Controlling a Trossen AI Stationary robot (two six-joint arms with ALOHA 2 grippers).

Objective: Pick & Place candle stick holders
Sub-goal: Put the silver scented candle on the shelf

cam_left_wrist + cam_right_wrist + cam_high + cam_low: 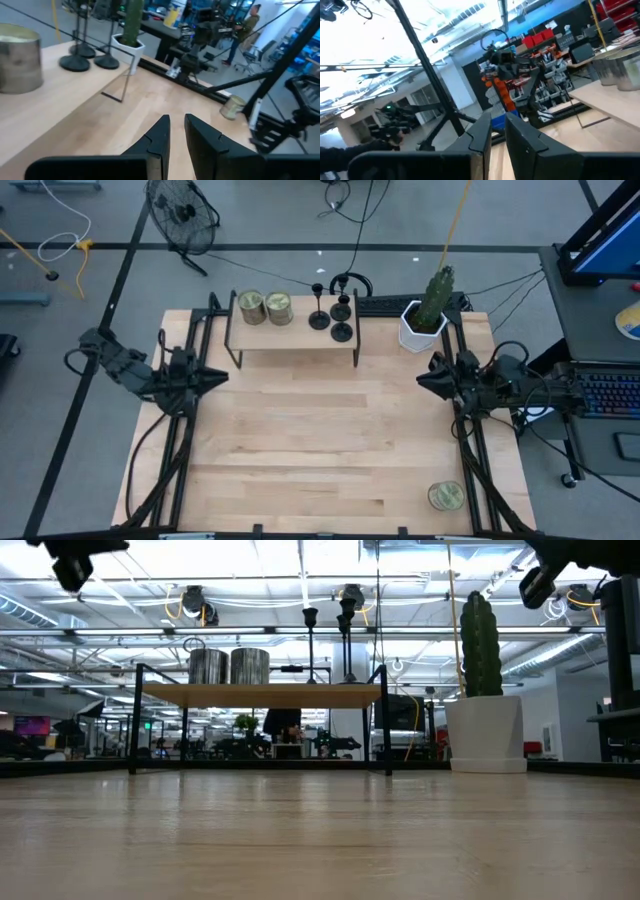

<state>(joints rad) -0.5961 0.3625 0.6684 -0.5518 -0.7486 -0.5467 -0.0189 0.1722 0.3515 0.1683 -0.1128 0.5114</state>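
Observation:
Three black candle stick holders [335, 317] stand on their round bases at the right end of a low wooden shelf [295, 342] at the table's far middle; the left wrist view shows their bases [75, 62]. My left gripper [222, 375] hovers over the table's left side, level with the shelf's near edge. Its fingers [176, 120] are almost together, with nothing between them. My right gripper [420, 377] hovers over the right side and points toward the left arm. Its fingers [497, 119] are likewise close together and hold nothing.
Two greenish-gold jar candles [264, 307] stand on the shelf's left end. A third jar candle [446, 496] sits on the table at the near right. A cactus in a white pot [428, 315] stands at the far right corner. A person [247, 25] stands beyond the table.

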